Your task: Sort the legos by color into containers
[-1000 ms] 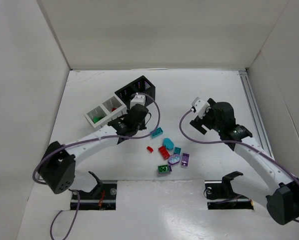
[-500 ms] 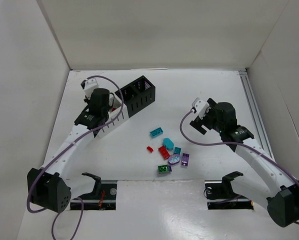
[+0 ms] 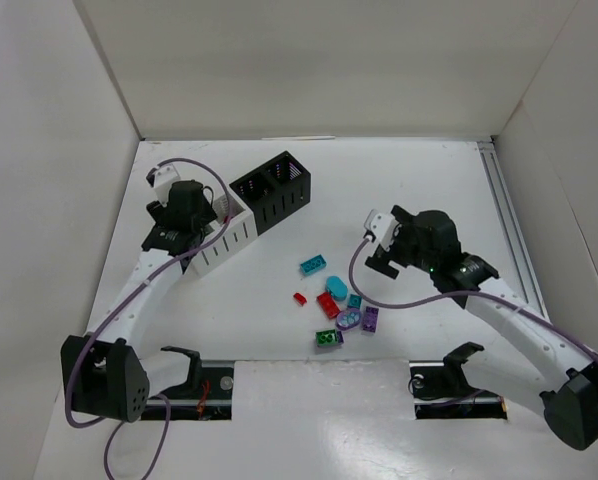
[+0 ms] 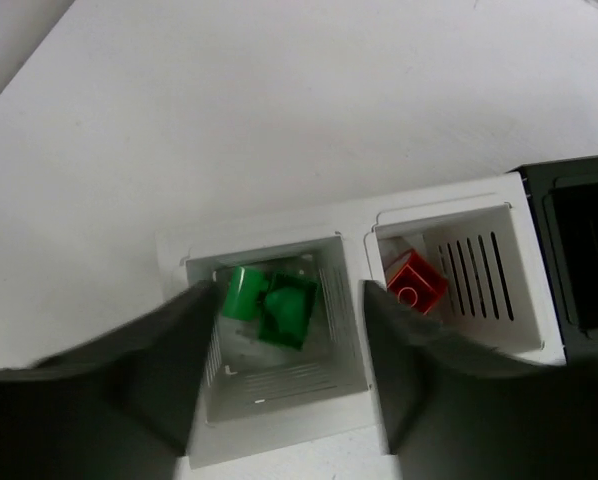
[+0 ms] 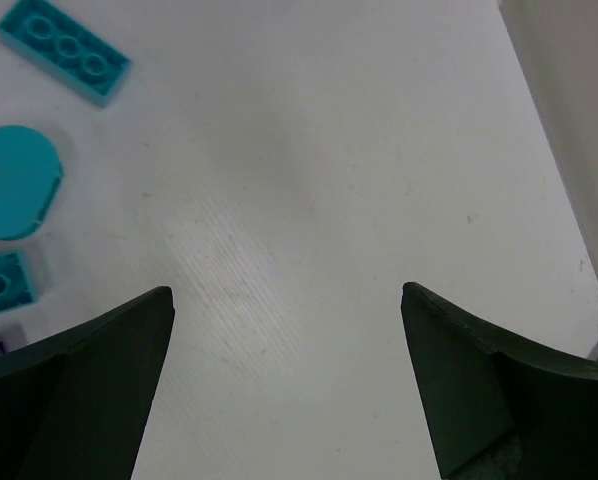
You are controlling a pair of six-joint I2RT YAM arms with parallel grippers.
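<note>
Several loose legos (image 3: 341,312) lie clustered on the white surface (image 3: 419,180) toward the near edge, between the two arms. Nearest is a green brick (image 3: 327,339), which seems to sit on a purple piece. Just beyond it, a lavender oval (image 3: 349,320) and a purple brick (image 3: 370,319) lie side by side. Next come a red brick (image 3: 328,305) and a small teal square (image 3: 354,300), with a teal oval (image 3: 336,290) close against the red one. A tiny red piece (image 3: 300,298) lies a little apart to the left. A teal rectangular brick (image 3: 313,265) is the farthest of the group and lies on its own.

The right pincer (image 5: 287,293) hovers just right of this cluster above bare surface, its jaws spread wide with nothing between them.

Farther back and to the left stand the containers (image 3: 247,215), joined in a slanted row, the white container (image 3: 229,238) nearer and the black container (image 3: 279,205) beyond it. The left pincer (image 4: 284,300) hangs over the white one's outer compartment, jaws apart and empty. In the wrist view its fingers (image 4: 129,400) stand on either side of that compartment. Inside it lie green legos (image 4: 287,314), and the neighbouring white compartment holds a red studded piece (image 4: 414,285). What the black compartments hold cannot be made out.
</note>
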